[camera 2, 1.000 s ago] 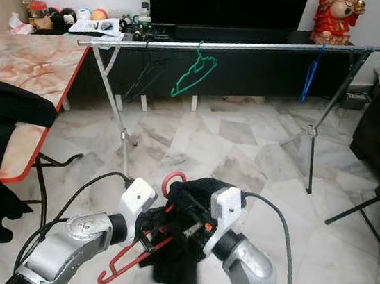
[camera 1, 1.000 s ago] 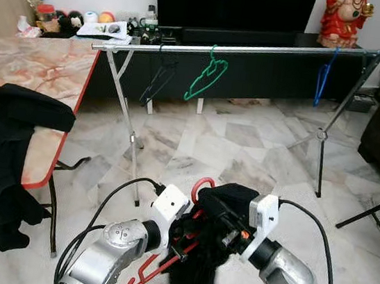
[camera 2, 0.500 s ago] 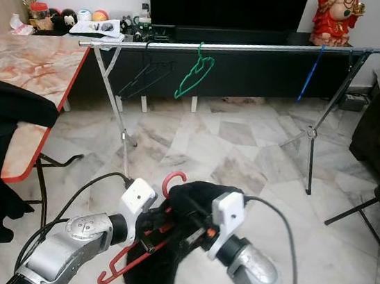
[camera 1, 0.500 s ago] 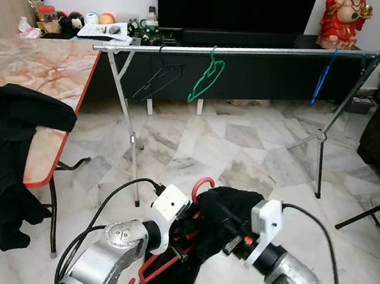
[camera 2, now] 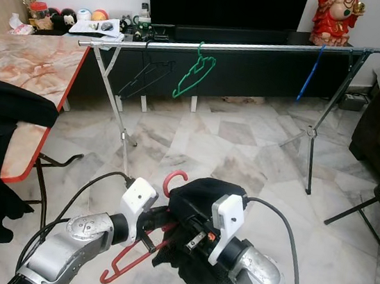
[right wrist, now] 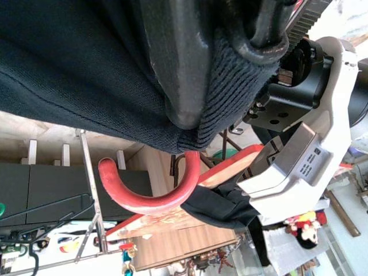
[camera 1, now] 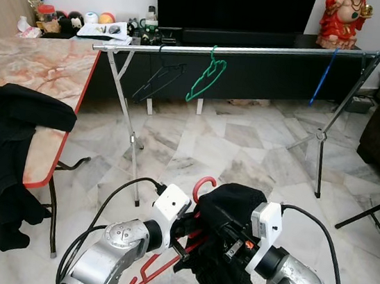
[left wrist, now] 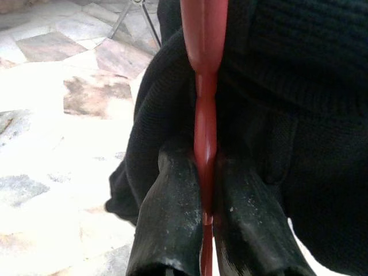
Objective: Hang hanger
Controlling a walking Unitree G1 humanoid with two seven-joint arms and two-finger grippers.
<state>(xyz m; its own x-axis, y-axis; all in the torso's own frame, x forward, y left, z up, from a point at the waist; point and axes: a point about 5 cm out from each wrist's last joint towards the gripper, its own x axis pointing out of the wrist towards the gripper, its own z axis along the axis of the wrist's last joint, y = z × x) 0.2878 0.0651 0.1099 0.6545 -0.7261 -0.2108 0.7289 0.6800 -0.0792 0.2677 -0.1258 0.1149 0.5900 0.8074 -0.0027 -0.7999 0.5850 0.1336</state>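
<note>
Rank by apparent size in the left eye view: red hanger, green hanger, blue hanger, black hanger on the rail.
1. red hanger, though it is nearest the camera
2. green hanger and black hanger, too alike to rank
3. blue hanger, seen edge-on

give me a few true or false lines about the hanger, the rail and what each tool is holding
1. The left tool is shut on the red hanger. True.
2. The black garment lies flat on the floor. False: it is bunched on the red hanger, gripped by the right tool.
3. A green hanger hangs on the metal rail. True.
4. The red hanger's hook is over the rail. False: it is held low, well short of the rail.
5. Black clothing drapes over the table edge. True.
</note>
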